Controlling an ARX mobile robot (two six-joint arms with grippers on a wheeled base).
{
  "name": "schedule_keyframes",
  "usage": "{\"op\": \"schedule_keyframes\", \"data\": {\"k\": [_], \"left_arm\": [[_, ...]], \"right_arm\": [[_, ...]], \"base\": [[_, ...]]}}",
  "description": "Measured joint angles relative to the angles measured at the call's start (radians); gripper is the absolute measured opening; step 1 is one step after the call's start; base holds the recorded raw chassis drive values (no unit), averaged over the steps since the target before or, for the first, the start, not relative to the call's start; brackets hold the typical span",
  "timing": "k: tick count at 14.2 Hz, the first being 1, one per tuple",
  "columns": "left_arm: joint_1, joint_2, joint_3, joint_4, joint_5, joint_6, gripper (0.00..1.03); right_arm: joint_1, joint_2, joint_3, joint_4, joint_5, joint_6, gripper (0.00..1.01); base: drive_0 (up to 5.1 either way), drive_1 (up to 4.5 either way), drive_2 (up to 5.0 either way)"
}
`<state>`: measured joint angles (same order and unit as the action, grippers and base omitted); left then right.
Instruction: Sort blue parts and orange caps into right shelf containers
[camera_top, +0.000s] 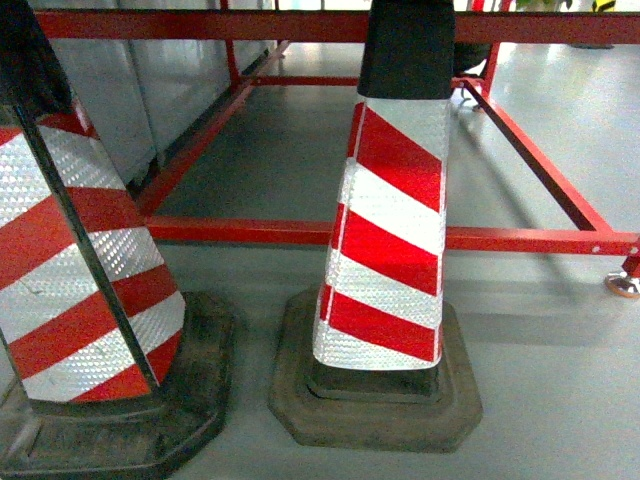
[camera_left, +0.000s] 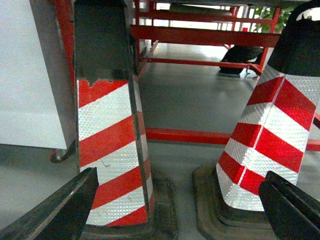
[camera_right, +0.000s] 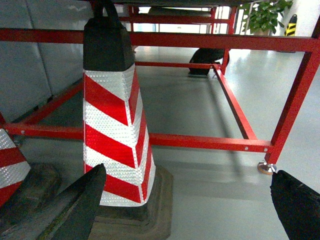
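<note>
Both grippers sit at the lower edge of their wrist views, well above the floor. Left gripper (camera_left: 175, 210): fingers (camera_left: 60, 212) spread wide, holding nothing. Right gripper (camera_right: 185, 210): fingers (camera_right: 70, 207) likewise spread wide and empty. No blue part, orange cap or crate appears in any view; their whereabouts cannot be told.

Two red-and-white striped cones stand on dark square bases on the grey floor (camera_top: 560, 350). Left cone (camera_top: 70, 270) and right cone (camera_top: 390, 230) stand upright, their bases near each other but apart. Between the left gripper's fingers both cones show; the right wrist view has the right cone left of centre.

Behind the cones runs a red metal frame (camera_top: 240, 232), its low rails just above the floor. A castor (camera_right: 266, 168) supports one frame post. A green plant (camera_right: 265, 15) stands far back.
</note>
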<state>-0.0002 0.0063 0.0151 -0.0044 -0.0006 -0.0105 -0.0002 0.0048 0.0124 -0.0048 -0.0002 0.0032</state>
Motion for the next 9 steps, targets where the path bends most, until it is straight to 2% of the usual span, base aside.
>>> {"op": "schedule_keyframes", "data": {"k": [9], "left_arm": [[0.000,0.000,0.000,0.000,0.000,0.000,0.98]], "right_arm": [[0.000,0.000,0.000,0.000,0.000,0.000,0.98]], "base": [[0.0,0.00,0.0]]}}
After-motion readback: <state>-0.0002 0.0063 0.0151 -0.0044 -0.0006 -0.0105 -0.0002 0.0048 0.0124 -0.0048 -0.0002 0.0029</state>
